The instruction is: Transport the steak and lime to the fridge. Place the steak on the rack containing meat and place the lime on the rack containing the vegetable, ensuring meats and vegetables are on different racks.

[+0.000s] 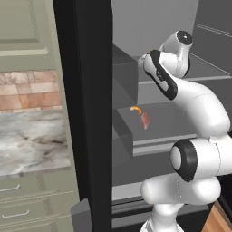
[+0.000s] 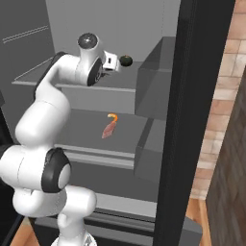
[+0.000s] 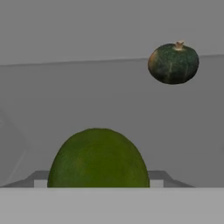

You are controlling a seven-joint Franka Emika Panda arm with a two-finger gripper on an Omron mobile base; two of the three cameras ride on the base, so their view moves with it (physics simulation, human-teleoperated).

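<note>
The lime (image 3: 98,157) fills the bottom middle of the hand view, and my gripper (image 3: 98,181) is shut on it, just above the upper fridge rack (image 3: 87,100). A dark green squash (image 3: 173,63) rests farther back on that same rack, to the right. From the right base view, my gripper (image 2: 113,61) reaches over the upper rack toward the squash (image 2: 126,60). The steak (image 2: 109,129) lies on the middle rack (image 2: 81,137), touching an orange shrimp (image 2: 113,116). The left base view shows the steak (image 1: 145,120) and shrimp (image 1: 136,109) too.
The fridge's dark door edge (image 1: 93,113) stands at the left and its frame (image 2: 187,120) at the right. Grey door-side bins (image 2: 156,81) jut out beside the racks. A marble counter (image 1: 31,140) with drawers lies to the left of the fridge.
</note>
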